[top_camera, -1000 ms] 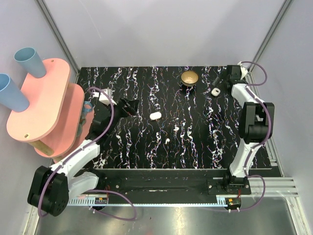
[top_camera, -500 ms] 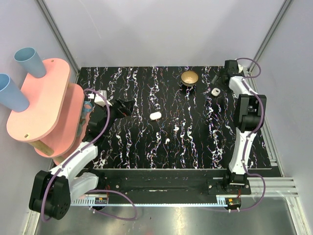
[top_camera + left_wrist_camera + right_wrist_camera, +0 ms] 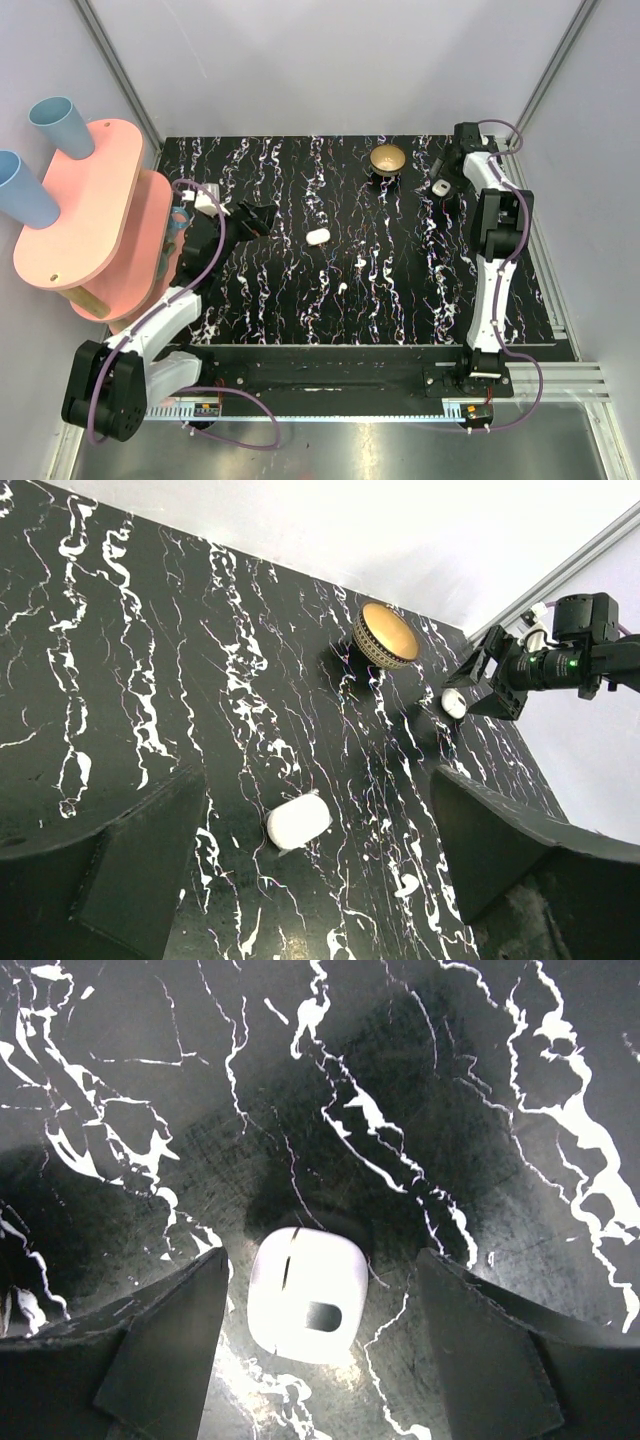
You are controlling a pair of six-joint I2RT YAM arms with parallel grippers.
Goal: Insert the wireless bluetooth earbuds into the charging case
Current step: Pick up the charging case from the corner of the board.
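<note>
Hovering my right gripper (image 3: 320, 1265) over what I judged to be the charging case (image 3: 303, 1298), at the far right near the gold dish (image 3: 388, 158), I had its fingers spread either side, touching nothing. Best was to centre, settle lower, then squeeze the flanks gently so the slick shell would not squirt out. The earbuds (image 3: 360, 263) lay mid-table, and my left gripper (image 3: 318, 785) gaped empty.

Inspection finds no legible text, label, brand, number or sign on the charging case (image 3: 303, 1295), the gold dish (image 3: 387, 158), the blue cups (image 3: 60, 125) or the marbled desk (image 3: 280, 300).
</note>
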